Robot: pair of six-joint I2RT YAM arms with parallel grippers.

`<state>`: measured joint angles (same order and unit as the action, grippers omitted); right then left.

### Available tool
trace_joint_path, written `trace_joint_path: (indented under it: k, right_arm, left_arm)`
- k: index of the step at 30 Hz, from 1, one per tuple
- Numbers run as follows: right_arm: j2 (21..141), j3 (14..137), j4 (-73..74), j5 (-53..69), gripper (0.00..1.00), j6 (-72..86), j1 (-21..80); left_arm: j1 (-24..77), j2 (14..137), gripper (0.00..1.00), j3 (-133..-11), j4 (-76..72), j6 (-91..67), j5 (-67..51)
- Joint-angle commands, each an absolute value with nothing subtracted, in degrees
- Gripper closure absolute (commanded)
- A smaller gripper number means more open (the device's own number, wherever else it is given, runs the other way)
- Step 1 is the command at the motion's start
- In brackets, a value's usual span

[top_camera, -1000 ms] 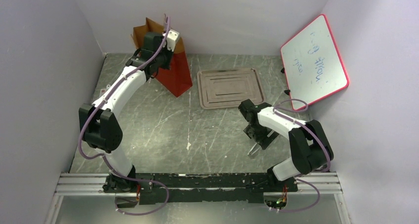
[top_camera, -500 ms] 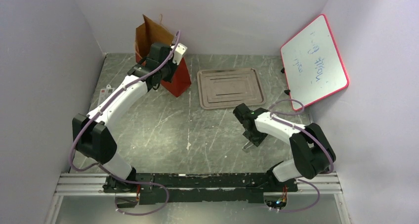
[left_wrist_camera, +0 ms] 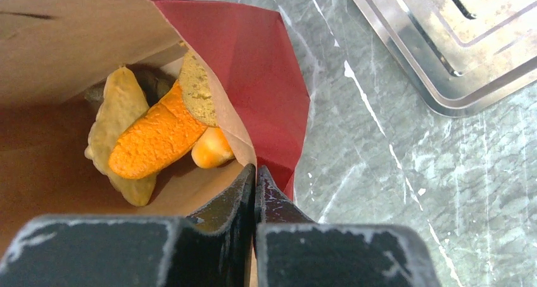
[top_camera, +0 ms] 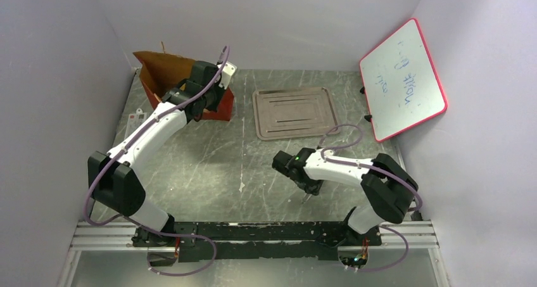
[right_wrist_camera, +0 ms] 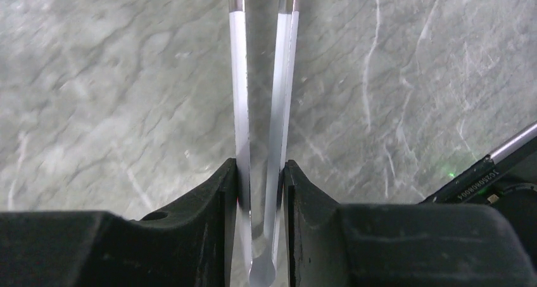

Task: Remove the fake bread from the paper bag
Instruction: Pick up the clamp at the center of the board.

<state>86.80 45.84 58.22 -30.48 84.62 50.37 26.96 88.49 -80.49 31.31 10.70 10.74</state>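
The paper bag point(top_camera: 166, 71), red outside and brown inside, lies tipped toward the front left with its mouth open. My left gripper point(left_wrist_camera: 255, 173) is shut on the bag's wall at the rim, one finger inside and one outside. Inside the bag point(left_wrist_camera: 253, 65) lies the fake bread: an orange crescent point(left_wrist_camera: 155, 141), a tan slice point(left_wrist_camera: 120, 106), a golden roll point(left_wrist_camera: 211, 151) and another tan piece point(left_wrist_camera: 197, 94). My right gripper point(right_wrist_camera: 260, 166) is shut on thin metal tongs point(right_wrist_camera: 237, 78) over the table, near the middle front point(top_camera: 308, 185).
A flat silver tray point(top_camera: 294, 113) lies right of the bag, its corner also in the left wrist view point(left_wrist_camera: 443, 46). A red-framed whiteboard point(top_camera: 402, 78) leans on the right wall. A small white card point(top_camera: 133, 117) lies at the left edge.
The left gripper has tipped the bag from upright over toward the front left. The right arm has swung left toward the table's middle and its jaws have closed on the tongs.
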Motion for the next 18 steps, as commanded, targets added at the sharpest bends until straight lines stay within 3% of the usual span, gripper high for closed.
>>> trace_joint_path:
  k: [1,18]
  right_arm:
    - [87.5,50.7,66.2,-36.5,0.74,90.4,55.0]
    - [92.9,66.2,62.3,-48.3,0.75,74.5,59.7]
  left_arm:
    - [27.3,89.1,0.93,-81.5,30.1,11.4,8.6]
    - [22.2,97.8,0.93,-98.7,26.8,15.4,7.0]
